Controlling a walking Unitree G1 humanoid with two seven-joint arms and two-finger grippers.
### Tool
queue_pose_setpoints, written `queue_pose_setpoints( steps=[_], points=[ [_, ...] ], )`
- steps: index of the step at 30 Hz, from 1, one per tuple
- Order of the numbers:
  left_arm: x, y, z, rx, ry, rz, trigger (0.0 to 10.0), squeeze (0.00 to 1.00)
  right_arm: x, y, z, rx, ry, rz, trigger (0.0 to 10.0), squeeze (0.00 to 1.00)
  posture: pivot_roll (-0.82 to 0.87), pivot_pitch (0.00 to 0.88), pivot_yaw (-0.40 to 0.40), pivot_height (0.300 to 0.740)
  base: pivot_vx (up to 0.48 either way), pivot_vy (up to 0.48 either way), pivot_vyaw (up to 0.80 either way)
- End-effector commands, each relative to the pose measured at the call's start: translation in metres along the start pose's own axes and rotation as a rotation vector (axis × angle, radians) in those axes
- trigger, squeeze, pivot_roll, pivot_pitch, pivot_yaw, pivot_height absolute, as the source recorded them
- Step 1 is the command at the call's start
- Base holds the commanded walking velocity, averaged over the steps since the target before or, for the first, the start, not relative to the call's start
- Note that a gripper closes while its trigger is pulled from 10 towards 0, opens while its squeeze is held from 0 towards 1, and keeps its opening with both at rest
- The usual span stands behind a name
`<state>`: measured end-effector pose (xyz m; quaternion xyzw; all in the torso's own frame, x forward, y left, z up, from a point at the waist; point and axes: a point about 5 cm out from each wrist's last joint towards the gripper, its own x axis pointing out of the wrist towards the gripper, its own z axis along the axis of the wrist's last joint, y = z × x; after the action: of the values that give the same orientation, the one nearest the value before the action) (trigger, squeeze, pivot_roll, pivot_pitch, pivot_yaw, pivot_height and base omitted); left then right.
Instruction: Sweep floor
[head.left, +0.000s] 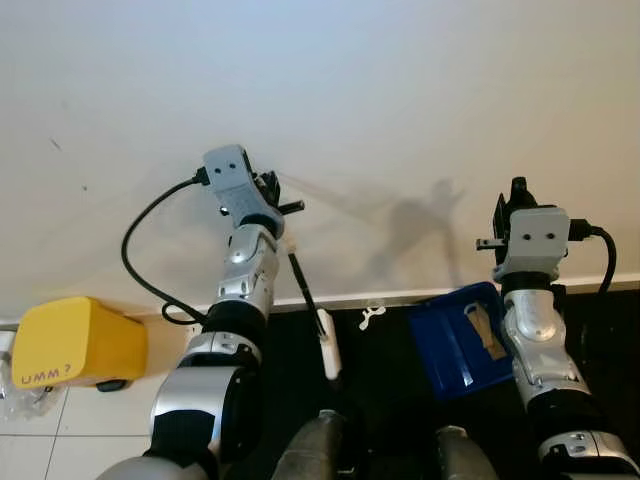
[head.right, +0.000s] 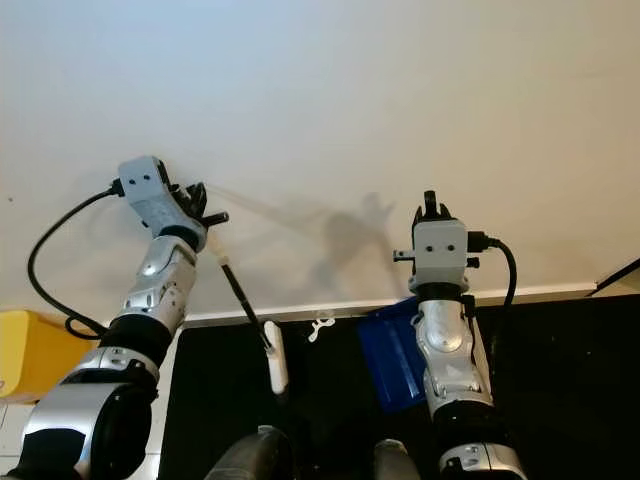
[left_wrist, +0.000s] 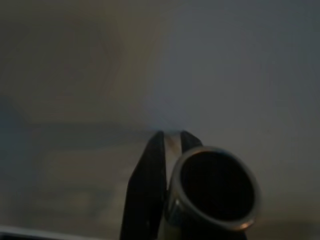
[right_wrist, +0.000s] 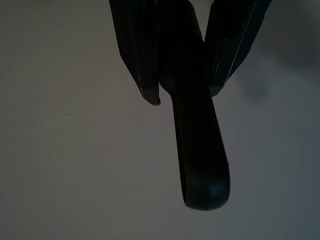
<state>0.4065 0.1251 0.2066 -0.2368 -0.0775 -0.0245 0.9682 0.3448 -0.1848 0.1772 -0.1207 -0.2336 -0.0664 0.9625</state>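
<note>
Both tools are in hand, heads down at the dark floor. The left gripper (head.left: 272, 196) clamps the broom handle (head.left: 303, 284); the right gripper (head.left: 517, 196) clamps the blue dustpan (head.left: 455, 340) handle. Next, I judge: sweep the litter toward the dustpan.

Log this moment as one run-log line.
phase: tools in hand, facing wall | left gripper: shut on broom handle | right gripper: shut on dustpan handle | blue dustpan: on the floor | yellow bin: floor, left

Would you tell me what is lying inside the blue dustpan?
A tan strip-like piece rests inside the blue dustpan. The right arm covers the pan's right side, so anything there is hidden.
</note>
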Motion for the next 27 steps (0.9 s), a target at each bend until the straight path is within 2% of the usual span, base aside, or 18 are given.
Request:
queue_pose_setpoints(
  steps=[1,6,7,8,9,16,21,27],
  points=[
    [-0.002,-0.013,-0.017,-0.114,0.063,-0.020,10.0,0.35,-0.012,0.021,-0.007,0.070,0.045,0.041,10.0,0.00,0.02,0.471,0.218,0.740,0.000,0.000,0.00],
    [0.000,-0.037,-0.019,-0.222,0.071,-0.082,10.0,0.36,-0.015,0.022,-0.008,0.072,0.048,0.041,10.0,0.00,0.01,0.471,0.220,0.740,0.000,0.000,0.00],
    [0.000,-0.037,-0.019,-0.222,0.071,-0.082,10.0,0.36,-0.015,0.022,-0.008,0.072,0.048,0.041,10.0,0.00,0.01,0.471,0.220,0.740,0.000,0.000,0.00],
    [0.000,-0.049,-0.020,-0.274,0.085,-0.130,10.0,0.36,-0.016,0.022,-0.009,0.073,0.051,0.039,10.0,0.00,0.02,0.469,0.223,0.740,0.000,0.000,0.00],
    [0.000,-0.055,-0.021,-0.300,0.092,-0.158,10.0,0.36,-0.016,0.022,-0.009,0.074,0.052,0.038,10.0,0.00,0.02,0.465,0.225,0.740,0.000,0.000,0.00],
    [-0.003,-0.080,-0.025,-0.435,0.131,-0.300,10.0,0.36,-0.016,0.023,-0.010,0.079,0.059,0.027,10.0,0.00,0.03,0.457,0.232,0.740,0.000,0.000,0.00],
    [-0.003,-0.088,-0.026,-0.474,0.139,-0.325,10.0,0.37,-0.016,0.024,-0.010,0.083,0.061,0.023,10.0,0.00,0.03,0.457,0.232,0.740,0.000,0.000,0.00],
    [-0.004,-0.097,-0.020,-0.506,0.147,-0.420,10.0,0.37,-0.017,0.024,-0.011,0.086,0.067,0.016,10.0,0.00,0.05,0.446,0.236,0.740,0.000,0.000,0.00]
  ],
)
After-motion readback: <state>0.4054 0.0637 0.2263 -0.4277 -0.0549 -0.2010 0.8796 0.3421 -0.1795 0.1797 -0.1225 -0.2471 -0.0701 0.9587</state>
